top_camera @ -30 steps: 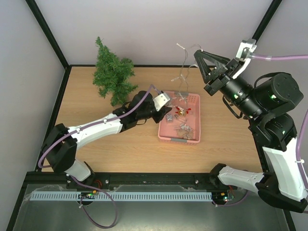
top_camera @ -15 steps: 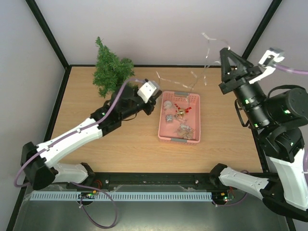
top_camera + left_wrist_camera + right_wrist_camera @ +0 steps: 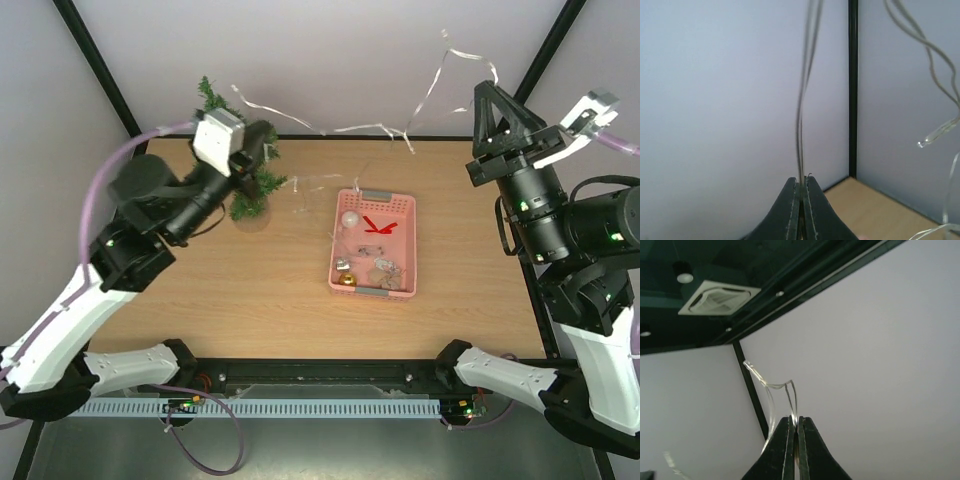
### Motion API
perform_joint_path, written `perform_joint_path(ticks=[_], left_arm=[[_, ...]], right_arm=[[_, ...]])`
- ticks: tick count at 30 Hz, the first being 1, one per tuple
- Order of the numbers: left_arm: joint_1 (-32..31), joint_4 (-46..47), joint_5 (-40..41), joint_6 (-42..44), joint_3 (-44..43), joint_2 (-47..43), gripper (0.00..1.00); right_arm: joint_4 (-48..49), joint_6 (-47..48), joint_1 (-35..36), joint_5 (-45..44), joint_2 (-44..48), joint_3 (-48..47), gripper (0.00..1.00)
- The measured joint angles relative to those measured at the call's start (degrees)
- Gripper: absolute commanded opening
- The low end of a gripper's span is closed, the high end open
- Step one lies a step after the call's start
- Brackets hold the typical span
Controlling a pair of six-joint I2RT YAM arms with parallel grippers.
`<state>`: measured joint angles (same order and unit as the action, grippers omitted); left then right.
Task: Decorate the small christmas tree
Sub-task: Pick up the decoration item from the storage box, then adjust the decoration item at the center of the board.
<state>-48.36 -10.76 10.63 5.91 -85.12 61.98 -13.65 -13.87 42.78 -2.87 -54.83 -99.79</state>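
The small christmas tree (image 3: 255, 190) looks light and easy to tip on its base, with soft bristly branches; I would hold it low on the trunk. Nearest, the pink basket (image 3: 400, 205) sits in the middle of the desk (image 3: 250, 290). Beyond it, the left hand (image 3: 800, 182) and the right hand (image 3: 796, 422) each pinch the thin light string (image 3: 350, 128). The tree stands at the far-left desk corner.

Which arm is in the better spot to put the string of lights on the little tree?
Left. The left pincer, shut on the light string, is right by the small christmas tree. The right pincer holds the other end far off on the right.
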Motion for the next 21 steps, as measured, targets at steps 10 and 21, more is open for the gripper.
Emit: perform_joint_path(ticks=[10,21], left_arm=[[0.0,-4.61,0.39,2.64,-13.64,-2.56,0.02],[0.0,-9.7,9.2,4.85,-17.53,-6.12,0.02]], right_arm=[[10.86,1.9,0.0,-0.72,-1.64,-5.18,0.02],[17.77,-3.74,0.0,10.29,-4.87,-6.12,0.02]])
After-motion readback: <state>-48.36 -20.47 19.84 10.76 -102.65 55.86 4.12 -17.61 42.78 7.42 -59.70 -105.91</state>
